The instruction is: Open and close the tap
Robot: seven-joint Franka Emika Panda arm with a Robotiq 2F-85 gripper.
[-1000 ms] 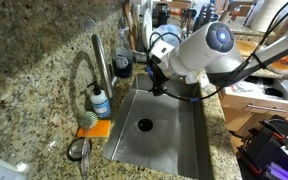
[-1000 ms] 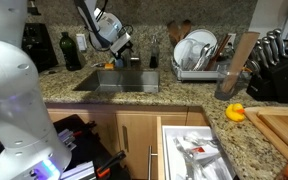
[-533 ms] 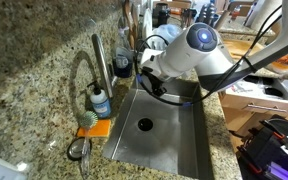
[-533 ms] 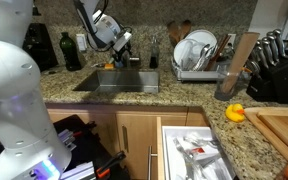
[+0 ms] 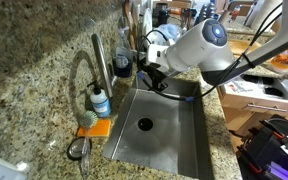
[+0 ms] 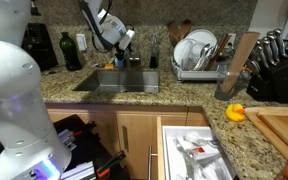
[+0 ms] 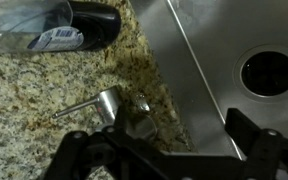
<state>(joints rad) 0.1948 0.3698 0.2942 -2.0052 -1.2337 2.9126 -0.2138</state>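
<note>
Tall brushed-silver gooseneck tap point(image 5: 101, 62) stands on speckled granite counter point(image 7: 24, 85) at the edge of the stainless steel sink point(image 5: 174, 135). Small clear blue-label soap bottle point(image 5: 101, 102) just beside it. Black two-finger gripper point(image 7: 159, 135) hovers over tap, jaws spread wide, grasping nothing. Wrist view: tap's thin lever juts sideways

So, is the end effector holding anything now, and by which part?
Nothing is held. The end effector is open, and the tap is not yet gripped.
</note>
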